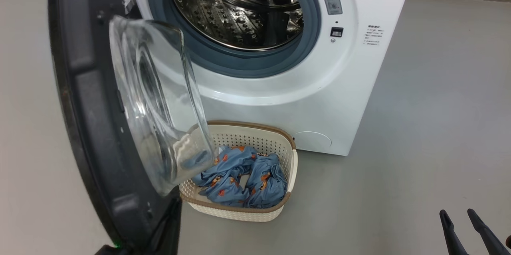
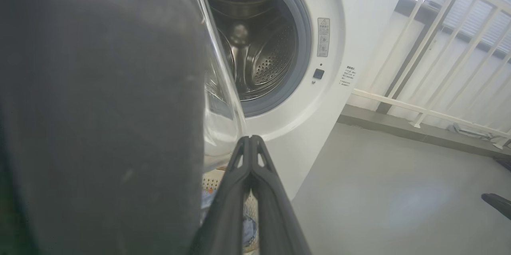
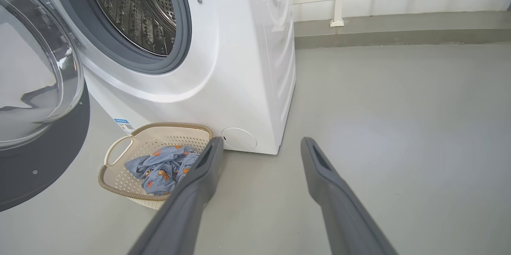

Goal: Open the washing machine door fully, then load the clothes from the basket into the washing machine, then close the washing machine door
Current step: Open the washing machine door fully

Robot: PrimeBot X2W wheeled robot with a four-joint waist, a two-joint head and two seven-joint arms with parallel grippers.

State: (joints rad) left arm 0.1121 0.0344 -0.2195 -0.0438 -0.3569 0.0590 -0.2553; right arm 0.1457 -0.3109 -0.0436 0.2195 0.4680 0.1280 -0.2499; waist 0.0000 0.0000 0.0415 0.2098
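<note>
Soft light-blue printed clothes (image 1: 239, 175), cream plastic basket (image 1: 293, 167) | prob floppy, light, grab top fold | right pincer (image 1: 457, 212) wide, left pincer (image 2: 250, 139) closed

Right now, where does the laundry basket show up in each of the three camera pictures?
Head view: the basket sits low centre, on the floor before the washing machine, partly behind the open door.
Left wrist view: a cream sliver at the bottom, just left of the left gripper.
Right wrist view: lower left, beside the right gripper.
Shared landmark: the grey gasket, above the basket.
</note>
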